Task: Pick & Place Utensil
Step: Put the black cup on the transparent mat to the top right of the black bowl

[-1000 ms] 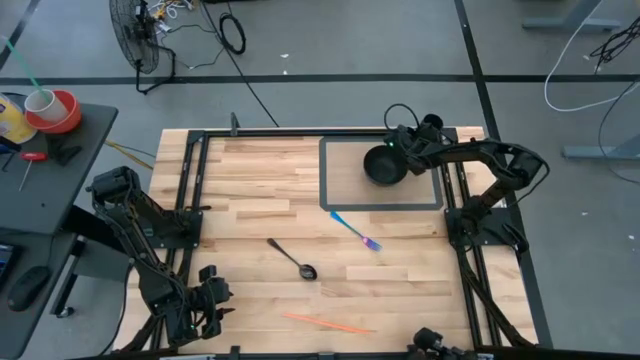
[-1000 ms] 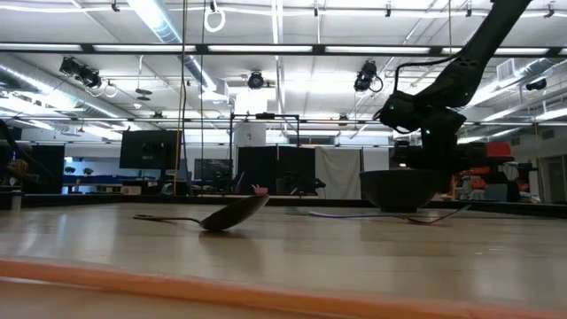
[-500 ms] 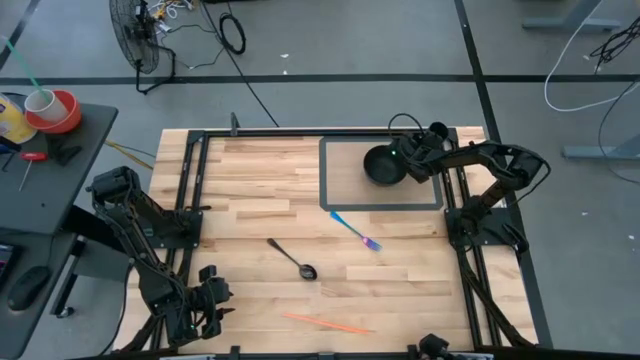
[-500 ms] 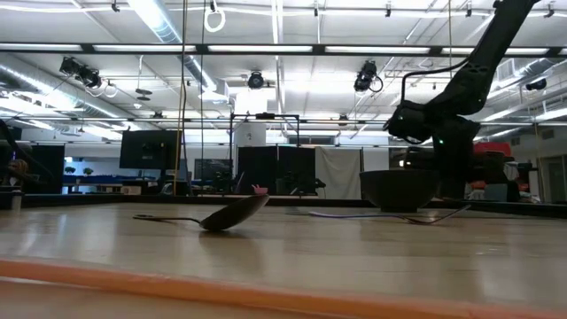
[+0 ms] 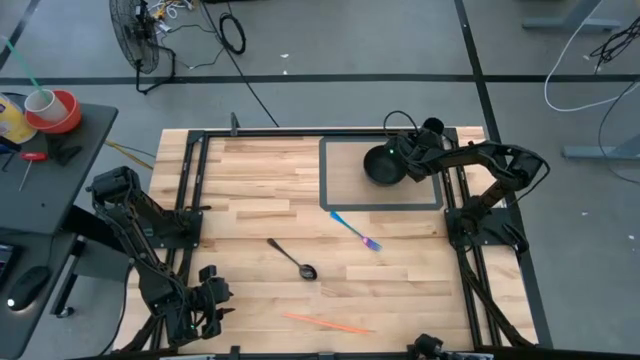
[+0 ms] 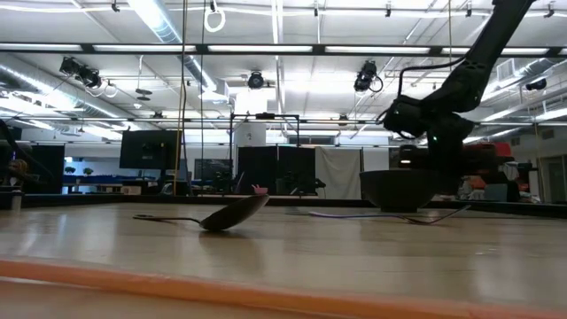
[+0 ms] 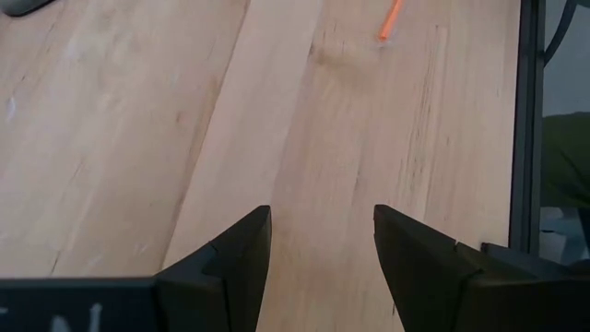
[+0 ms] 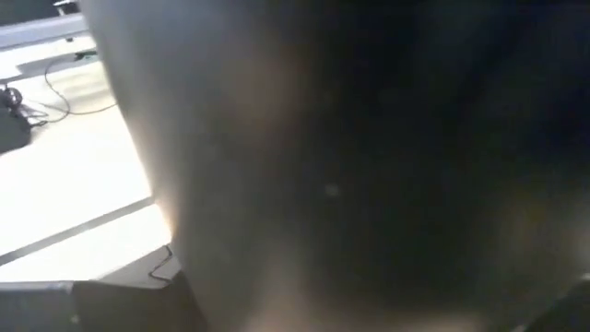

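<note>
A black bowl (image 5: 383, 165) stands on a grey mat (image 5: 340, 190) at the table's far right; it also shows in the low view (image 6: 399, 189). My right gripper (image 5: 408, 158) is at the bowl's right rim, and the right wrist view is filled by a dark blur. A black spoon (image 5: 293, 259), a blue utensil (image 5: 356, 231) and an orange utensil (image 5: 325, 322) lie flat on the wood. My left gripper (image 7: 323, 217) is open and empty at the near left corner (image 5: 208, 295).
A dark metal frame (image 5: 195, 180) runs along the table's left, far and right sides. Bare wood lies between the spoon and the mat. The orange utensil's tip (image 7: 391, 18) lies ahead of my left gripper.
My right gripper has gone from above the bowl's far right part slightly toward the table's right edge, then a little back toward the bowl. The bowl and the utensils have stayed where they were.
</note>
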`<state>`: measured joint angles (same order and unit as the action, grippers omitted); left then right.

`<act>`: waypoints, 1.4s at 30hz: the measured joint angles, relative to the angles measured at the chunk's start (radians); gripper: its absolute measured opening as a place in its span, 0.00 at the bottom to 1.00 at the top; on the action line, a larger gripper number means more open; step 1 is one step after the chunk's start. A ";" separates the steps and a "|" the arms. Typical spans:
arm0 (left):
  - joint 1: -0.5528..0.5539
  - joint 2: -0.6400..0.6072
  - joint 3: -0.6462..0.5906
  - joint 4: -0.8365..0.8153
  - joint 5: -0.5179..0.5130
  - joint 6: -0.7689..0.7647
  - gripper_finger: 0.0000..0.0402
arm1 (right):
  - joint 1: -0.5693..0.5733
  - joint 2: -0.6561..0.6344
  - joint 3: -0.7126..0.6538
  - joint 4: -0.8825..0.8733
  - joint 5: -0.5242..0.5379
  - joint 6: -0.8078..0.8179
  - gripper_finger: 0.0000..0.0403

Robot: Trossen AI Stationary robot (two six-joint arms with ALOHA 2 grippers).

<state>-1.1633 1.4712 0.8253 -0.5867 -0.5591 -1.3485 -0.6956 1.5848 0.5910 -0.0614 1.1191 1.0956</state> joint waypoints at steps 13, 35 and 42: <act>0.000 0.000 0.000 0.000 0.000 0.000 0.49 | 0.052 -0.005 0.036 0.016 0.029 -0.110 0.71; 0.028 0.000 0.000 0.001 -0.021 -0.001 0.49 | 0.528 -0.074 0.187 0.583 -0.356 -0.974 0.71; 0.028 0.000 0.000 0.000 -0.020 -0.001 0.49 | 0.695 0.134 0.231 0.726 -0.503 -0.916 0.71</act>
<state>-1.1351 1.4712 0.8256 -0.5868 -0.5793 -1.3494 -0.0006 1.7189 0.8216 0.6641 0.6156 0.1799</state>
